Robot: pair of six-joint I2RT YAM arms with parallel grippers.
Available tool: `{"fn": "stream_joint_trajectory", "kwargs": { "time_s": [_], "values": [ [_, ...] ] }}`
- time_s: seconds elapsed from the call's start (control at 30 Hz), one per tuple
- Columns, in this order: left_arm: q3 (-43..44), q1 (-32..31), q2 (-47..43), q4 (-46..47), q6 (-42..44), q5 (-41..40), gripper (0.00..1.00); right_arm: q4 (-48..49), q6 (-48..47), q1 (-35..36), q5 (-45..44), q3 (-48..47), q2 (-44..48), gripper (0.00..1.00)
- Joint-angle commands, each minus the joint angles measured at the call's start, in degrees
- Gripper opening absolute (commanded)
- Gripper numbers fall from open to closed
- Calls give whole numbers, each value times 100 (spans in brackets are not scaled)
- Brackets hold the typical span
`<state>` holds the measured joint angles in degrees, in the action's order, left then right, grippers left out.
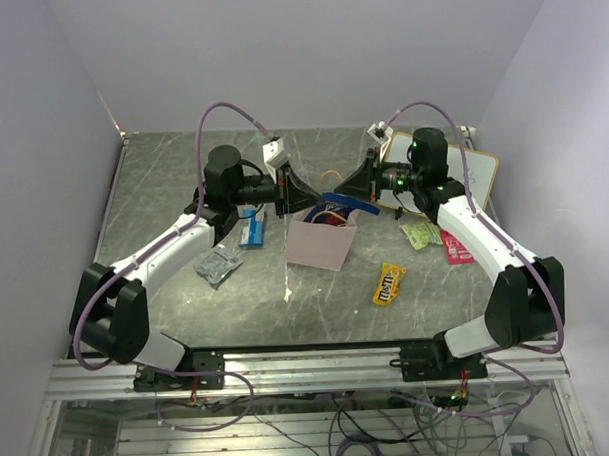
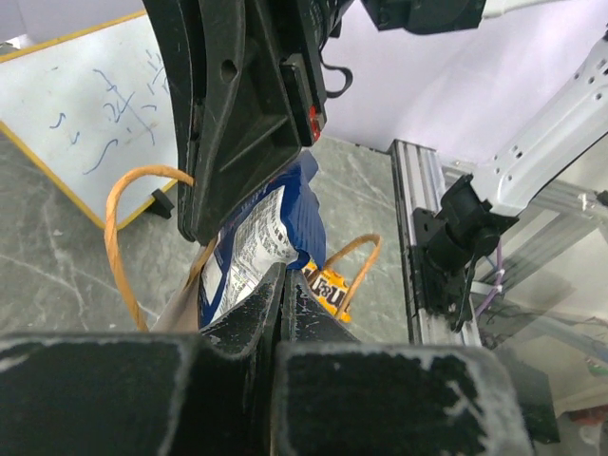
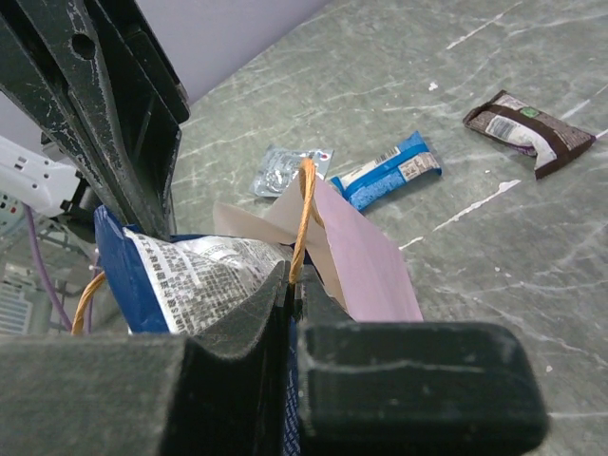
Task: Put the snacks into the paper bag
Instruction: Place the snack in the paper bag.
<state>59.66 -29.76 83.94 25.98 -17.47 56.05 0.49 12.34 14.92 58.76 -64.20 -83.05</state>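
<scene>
The top camera hangs above and behind the arms (image 1: 165, 255) and looks down over the whole table (image 1: 173, 183). Each wrist camera sits very near the paper bag (image 1: 321, 244): the left one faces right, toward the white board (image 2: 66, 104), and the right one faces left. All three views share this bag and the blue chip bag (image 3: 204, 275) in it.

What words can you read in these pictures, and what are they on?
"m&m's": on the yellow packet.
Whiteboard: only blue scribbles, no words to read.
Chip bag: lots of tiny print, too small to read.
Blue-white packet: print and a barcode, too blurred to read.
Nothing else can be read.
</scene>
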Motion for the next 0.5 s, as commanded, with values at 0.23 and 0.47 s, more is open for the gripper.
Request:
{"fn": "stream_joint_trajectory", "kwargs": {
  "time_s": [0.23, 0.47],
  "values": [
    [500, 64, -289, -1850, 1691, -86, 7, -185, -261, 29, -190, -92, 157, 0],
    [628, 192, -338, -2117, 1788, -79, 7, -324, -420, 29, -272, -118, 201, 0]
  ]
}}
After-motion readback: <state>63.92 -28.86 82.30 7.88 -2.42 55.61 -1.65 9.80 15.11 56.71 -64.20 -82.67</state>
